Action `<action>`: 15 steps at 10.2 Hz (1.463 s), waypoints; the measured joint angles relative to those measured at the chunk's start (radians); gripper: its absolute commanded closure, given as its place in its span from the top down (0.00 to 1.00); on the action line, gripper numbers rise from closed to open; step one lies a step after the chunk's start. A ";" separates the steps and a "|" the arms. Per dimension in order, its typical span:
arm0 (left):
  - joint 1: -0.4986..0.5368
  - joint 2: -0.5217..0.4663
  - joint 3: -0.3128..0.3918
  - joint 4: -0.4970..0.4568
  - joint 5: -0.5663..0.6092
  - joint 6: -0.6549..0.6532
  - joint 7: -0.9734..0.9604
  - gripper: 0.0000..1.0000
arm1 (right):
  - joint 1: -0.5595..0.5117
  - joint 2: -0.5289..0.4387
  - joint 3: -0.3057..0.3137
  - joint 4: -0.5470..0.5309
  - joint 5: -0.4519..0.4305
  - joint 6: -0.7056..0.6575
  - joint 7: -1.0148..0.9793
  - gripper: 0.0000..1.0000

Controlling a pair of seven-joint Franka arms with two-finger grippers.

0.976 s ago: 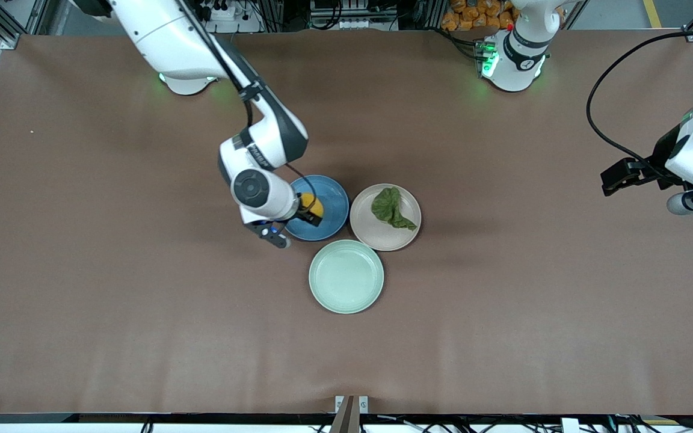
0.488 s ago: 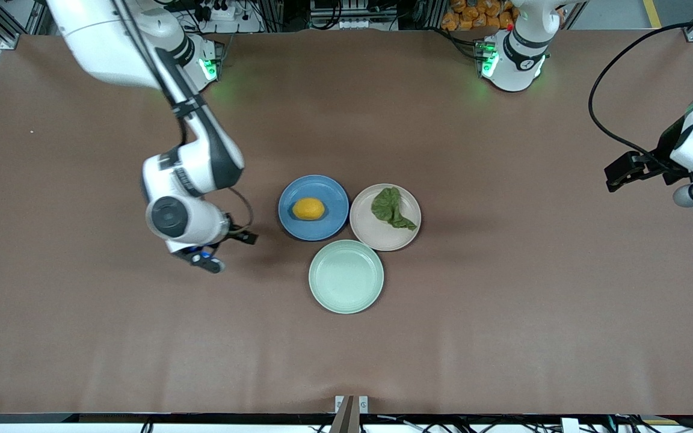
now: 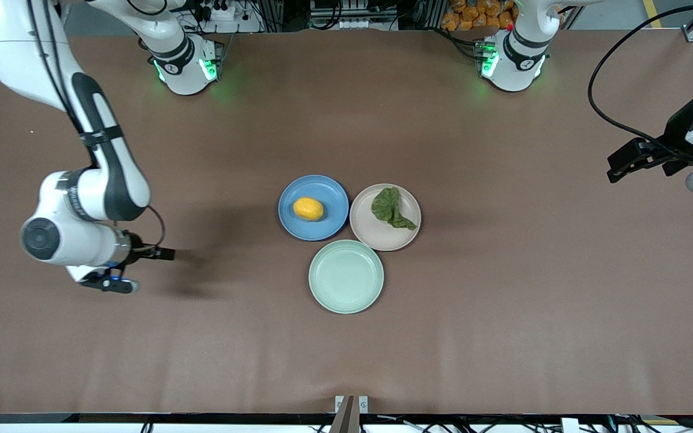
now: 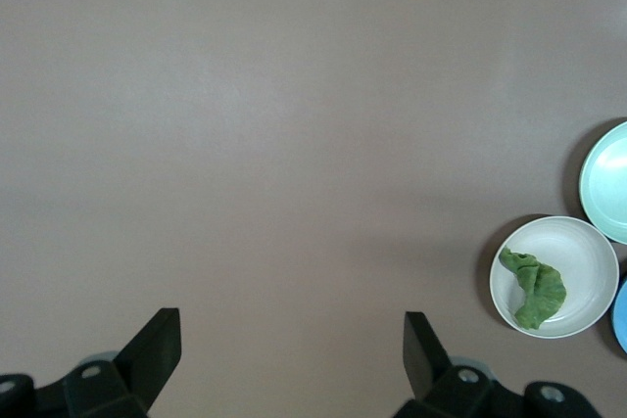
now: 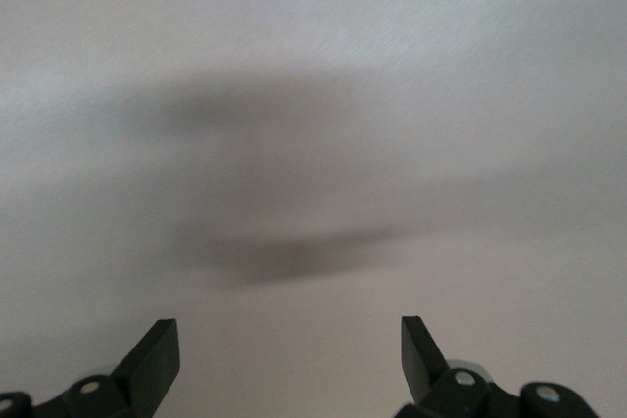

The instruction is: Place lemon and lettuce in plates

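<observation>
The yellow lemon [image 3: 308, 208] lies in the blue plate [image 3: 332, 193]. The dark green lettuce [image 3: 391, 208] lies in the pale pink-beige plate [image 3: 382, 238] beside it. The lettuce [image 4: 537, 288] and its plate [image 4: 578, 242] also show in the left wrist view. My right gripper [image 3: 165, 254] is open and empty over bare table toward the right arm's end; its wrist view [image 5: 290, 349] shows only table. My left gripper [image 3: 622, 163] is open and empty over bare table toward the left arm's end, and shows in its own wrist view [image 4: 291, 345].
An empty mint green plate [image 3: 346, 276] stands nearer to the front camera, touching both other plates. It also shows in the left wrist view [image 4: 607, 178]. The brown table [image 3: 503, 313] spreads wide around the three plates.
My right gripper let go of the lemon in the blue plate and swung away toward the right arm's end of the table. The left gripper drifted slightly toward its base.
</observation>
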 measured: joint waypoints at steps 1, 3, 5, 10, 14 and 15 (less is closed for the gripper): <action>-0.001 -0.002 0.000 -0.002 -0.010 -0.001 0.003 1.00 | 0.000 -0.002 0.004 0.000 -0.022 0.009 -0.010 1.00; -0.002 -0.012 0.000 -0.013 -0.012 -0.001 0.015 1.00 | 0.008 -0.021 0.014 -0.027 -0.032 0.056 -0.063 1.00; -0.002 -0.022 0.002 -0.021 -0.012 -0.001 0.042 1.00 | 0.009 -0.094 0.015 -0.145 -0.033 0.158 -0.114 1.00; 0.005 -0.025 0.015 -0.024 -0.012 -0.001 0.149 1.00 | 0.009 -0.420 0.015 -0.411 -0.037 0.162 -0.124 1.00; 0.004 -0.026 0.018 -0.024 -0.012 -0.001 0.149 1.00 | 0.009 -0.554 0.015 -0.336 -0.041 0.004 -0.124 1.00; 0.004 -0.026 0.018 -0.024 -0.012 -0.001 0.149 1.00 | 0.009 -0.567 0.016 -0.245 -0.042 -0.097 -0.124 1.00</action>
